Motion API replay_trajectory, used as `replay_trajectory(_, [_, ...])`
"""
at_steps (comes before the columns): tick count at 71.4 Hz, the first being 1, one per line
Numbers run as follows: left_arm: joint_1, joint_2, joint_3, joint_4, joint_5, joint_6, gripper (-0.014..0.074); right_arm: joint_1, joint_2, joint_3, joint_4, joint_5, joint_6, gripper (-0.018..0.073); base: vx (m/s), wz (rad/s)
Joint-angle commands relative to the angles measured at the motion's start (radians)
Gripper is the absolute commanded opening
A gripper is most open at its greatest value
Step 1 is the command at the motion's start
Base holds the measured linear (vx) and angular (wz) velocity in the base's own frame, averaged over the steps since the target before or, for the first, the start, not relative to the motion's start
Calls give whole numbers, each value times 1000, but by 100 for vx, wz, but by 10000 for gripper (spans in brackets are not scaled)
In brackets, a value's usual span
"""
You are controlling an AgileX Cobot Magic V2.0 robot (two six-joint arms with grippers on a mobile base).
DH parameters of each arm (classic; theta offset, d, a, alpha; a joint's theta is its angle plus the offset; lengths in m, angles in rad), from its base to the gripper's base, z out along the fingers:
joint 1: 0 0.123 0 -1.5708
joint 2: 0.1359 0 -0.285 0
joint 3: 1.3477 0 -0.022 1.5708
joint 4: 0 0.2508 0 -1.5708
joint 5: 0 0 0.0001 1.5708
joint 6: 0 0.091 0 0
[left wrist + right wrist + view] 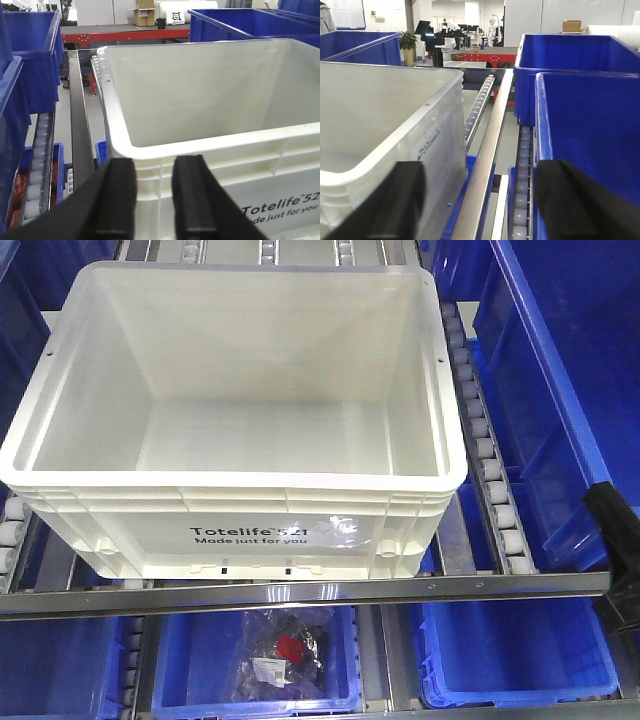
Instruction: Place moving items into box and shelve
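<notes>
The white Totelife box stands empty on the roller shelf. It fills the left wrist view and shows at the left of the right wrist view. My left gripper is open by a narrow gap, empty, just in front of the box's near left corner. My right gripper is wide open and empty beside the box's right wall, over the shelf rail; it shows as black parts at the right edge of the front view. A clear bag with a red item lies in a blue bin below the shelf.
A metal front rail runs below the box. Roller tracks flank the box. Blue bins stand to the right, more blue bins sit on the lower level, and blue bins stand to the left.
</notes>
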Motion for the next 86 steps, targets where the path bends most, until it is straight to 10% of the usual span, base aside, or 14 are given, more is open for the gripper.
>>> replay_trajectory(1, [-4, 16, -29, -7, -89, -13, 104, 0, 11, -30, -12, -91, -6, 294, 0, 0])
replay_trajectory(9, [-4, 16, -29, -5, -89, -11, -29, 0, 11, -30, -7, -91, -3, -22, 0, 0])
replay_trajectory(86, [-4, 16, -6, -93, -159, 78, -27, 0, 11, -30, 0, -4, 2, -15, 0, 0])
